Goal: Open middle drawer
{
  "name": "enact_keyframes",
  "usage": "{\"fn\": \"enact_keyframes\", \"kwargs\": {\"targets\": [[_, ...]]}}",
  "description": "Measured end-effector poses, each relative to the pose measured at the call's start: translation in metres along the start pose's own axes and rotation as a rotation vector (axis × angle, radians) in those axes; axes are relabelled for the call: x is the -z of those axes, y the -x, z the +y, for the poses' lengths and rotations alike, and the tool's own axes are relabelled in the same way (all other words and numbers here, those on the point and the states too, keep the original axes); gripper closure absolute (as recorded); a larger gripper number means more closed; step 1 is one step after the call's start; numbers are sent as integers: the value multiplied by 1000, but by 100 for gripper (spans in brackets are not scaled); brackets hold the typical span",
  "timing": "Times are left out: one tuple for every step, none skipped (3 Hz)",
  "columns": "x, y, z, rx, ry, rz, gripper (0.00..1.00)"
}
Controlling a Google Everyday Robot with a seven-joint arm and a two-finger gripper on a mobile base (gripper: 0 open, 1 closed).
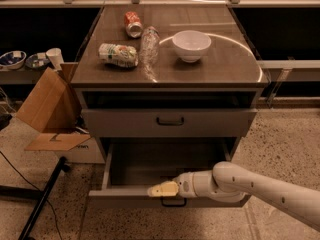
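The middle drawer (125, 196) is pulled well out of the grey cabinet, showing its dark, empty inside. Its small dark loop handle (173, 203) sits at the centre of the front. My gripper (161, 189), with pale yellow tips on a white arm coming in from the lower right, rests at the top edge of the drawer front, just above the handle. The taller upper drawer (115, 122) with its own handle (170, 120) is pushed in. The lowest drawer is hidden below the open one.
On the cabinet top (230, 69) stand a white bowl (191, 45), a lying clear bottle (148, 45), a red can (133, 24) and a crushed green can (118, 55). A cardboard box (47, 109) and a black stand leg (42, 199) are at the left.
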State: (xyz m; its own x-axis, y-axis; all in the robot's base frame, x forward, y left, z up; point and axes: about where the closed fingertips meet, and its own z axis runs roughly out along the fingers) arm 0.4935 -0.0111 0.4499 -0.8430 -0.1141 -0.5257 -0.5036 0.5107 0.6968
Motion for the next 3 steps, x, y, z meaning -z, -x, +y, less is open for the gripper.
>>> {"fn": "enact_keyframes", "kwargs": {"targets": [[4, -27, 11, -25, 7, 59, 0], [6, -35, 15, -36, 9, 87, 0], [9, -46, 19, -55, 11, 128, 0]]}}
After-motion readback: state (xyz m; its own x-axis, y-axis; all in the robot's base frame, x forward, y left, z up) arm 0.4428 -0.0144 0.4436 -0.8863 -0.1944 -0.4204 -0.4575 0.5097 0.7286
